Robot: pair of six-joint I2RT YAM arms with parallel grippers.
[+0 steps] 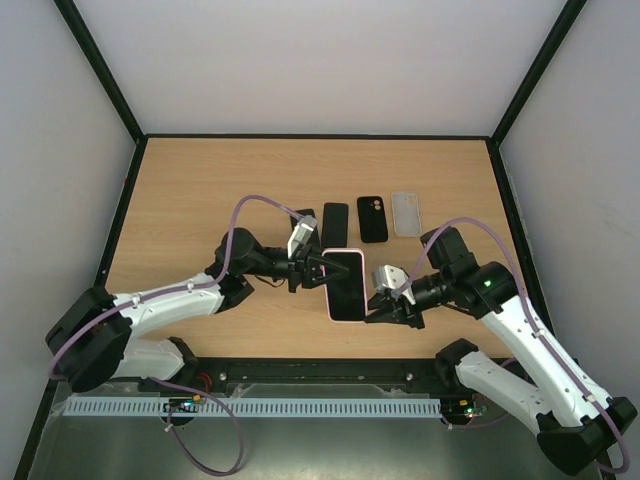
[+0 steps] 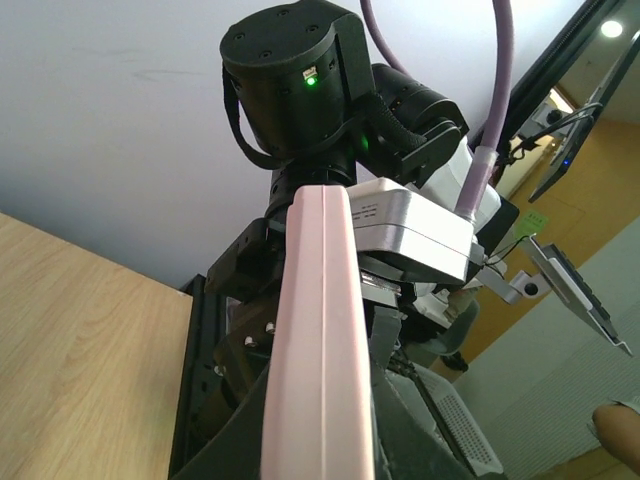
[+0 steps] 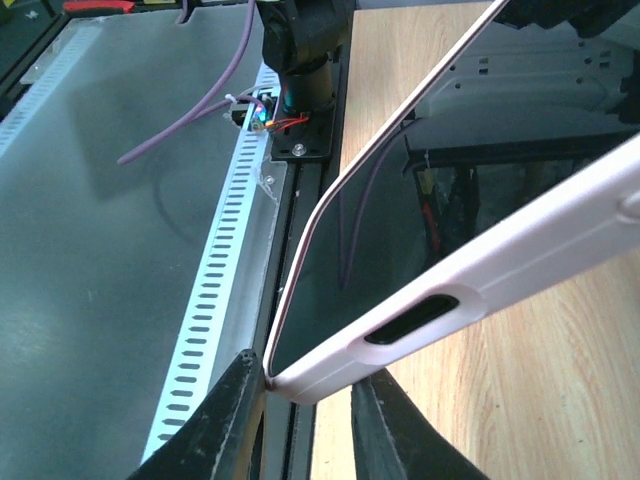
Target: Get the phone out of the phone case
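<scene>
- While the phone (image 1: 346,285) sits fully inside the pink phone case (image 3: 560,230), extraction counts as not yet begun. No view shows any edge of the case peeled away from the screen.
- Location: the cased phone is held off the table (image 1: 200,200), screen up, between the two arms.
- Left gripper (image 1: 320,268): closed tight on the case's long left edge, near its far end.
- Right gripper (image 1: 378,312): jaws narrowed around the case's near right corner. Its fingers (image 3: 235,425) flank that corner, but firm contact cannot be confirmed.
- Remaining, by judgement: secure the second grip, flex the case rim off one corner, then push or slide the phone out.
- Beyond the far end of the case lie a dark handset (image 1: 335,223), a black case (image 1: 372,218) and a clear case (image 1: 406,213); none is involved.
</scene>
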